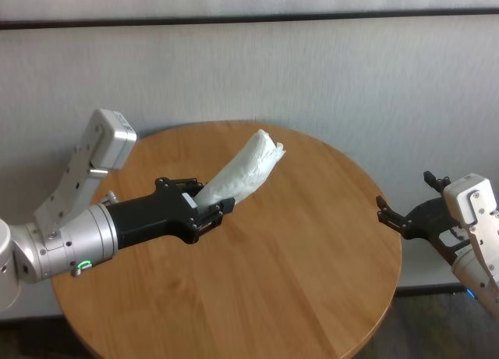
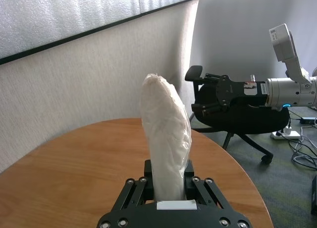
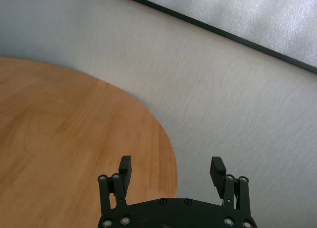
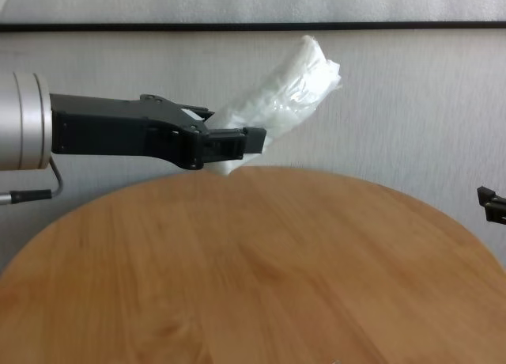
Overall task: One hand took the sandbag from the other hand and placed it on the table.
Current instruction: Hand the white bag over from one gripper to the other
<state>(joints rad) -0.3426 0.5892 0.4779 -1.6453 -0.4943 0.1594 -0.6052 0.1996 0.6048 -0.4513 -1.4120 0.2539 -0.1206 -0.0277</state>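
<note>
While clamping sandbag [image 1: 245, 172], left end effector [image 1: 214, 211] raised, about level

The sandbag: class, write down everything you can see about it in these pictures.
The sandbag is a white, elongated, loaf-shaped bag of crinkly, shiny plastic with a rounded free end. The left gripper is shut on its lower end, and nothing else touches it. It is held in the air above the round wooden table, tilted up and away from the gripper. The open right gripper waits apart, at the table's right edge.
</note>
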